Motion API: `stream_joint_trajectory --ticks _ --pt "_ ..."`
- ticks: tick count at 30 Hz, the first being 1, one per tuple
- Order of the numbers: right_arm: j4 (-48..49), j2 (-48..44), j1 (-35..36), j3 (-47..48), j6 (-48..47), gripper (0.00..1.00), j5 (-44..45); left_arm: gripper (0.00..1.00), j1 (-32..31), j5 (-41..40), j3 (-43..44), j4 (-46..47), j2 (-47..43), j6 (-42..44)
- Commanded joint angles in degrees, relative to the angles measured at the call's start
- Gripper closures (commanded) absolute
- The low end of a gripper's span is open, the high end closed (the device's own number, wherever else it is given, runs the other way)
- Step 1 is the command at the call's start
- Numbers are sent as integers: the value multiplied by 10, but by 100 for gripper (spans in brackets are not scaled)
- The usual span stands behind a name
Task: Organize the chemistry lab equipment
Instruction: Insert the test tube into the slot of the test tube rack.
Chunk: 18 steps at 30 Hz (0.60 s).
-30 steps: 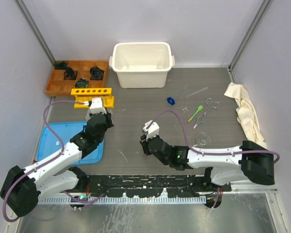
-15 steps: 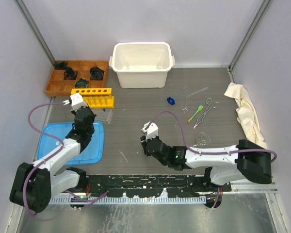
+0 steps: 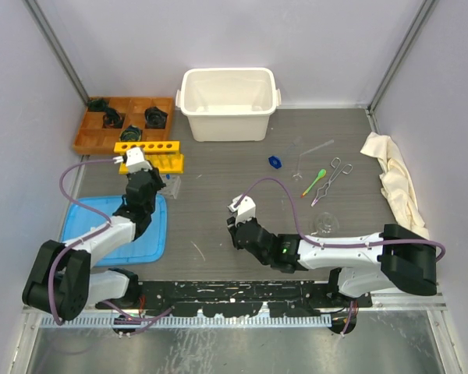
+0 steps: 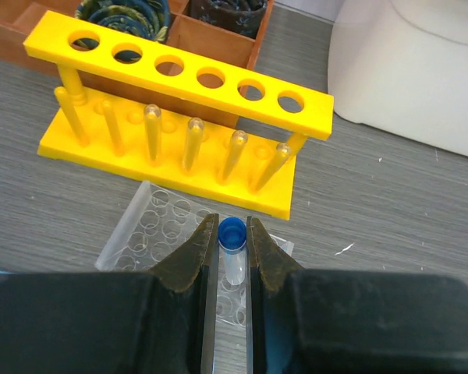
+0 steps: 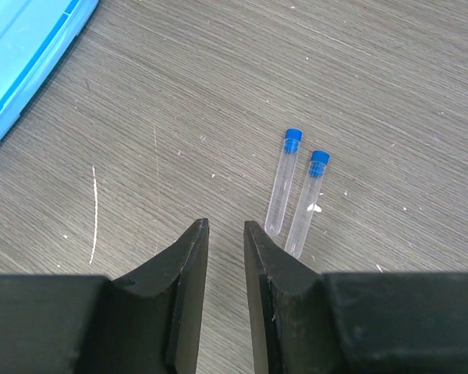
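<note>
At the desk's far-left corner, an orange tray holds black parts. The left tool pinches a blue-capped tube over a clear rack. The right tool is narrowly parted and empty.

The yellow rack stood just ahead of the left gripper and its tube; two loose capped tubes lay just ahead of the right gripper.

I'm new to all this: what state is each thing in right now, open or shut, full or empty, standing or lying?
left gripper: shut on the capped tube.
capped tube: blue cap on, gripped.
right gripper: open, holding nothing.
two loose tubes: capped, lying flat side by side.
yellow rack: upright, all six holes empty.
white bin: upright, looks empty.
cloth: crumpled.
</note>
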Motion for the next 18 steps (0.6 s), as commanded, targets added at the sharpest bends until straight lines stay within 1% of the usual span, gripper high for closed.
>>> stream_joint_trajectory --ticks 1,6,18 --pt "20 0 -2 1 3 69 17 100 2 20 12 60 25 0" --pt "18 -9 -3 -4 3 69 21 100 2 24 19 65 53 3" --pt "20 -8 -7 -5 4 69 19 100 2 29 24 56 67 7"
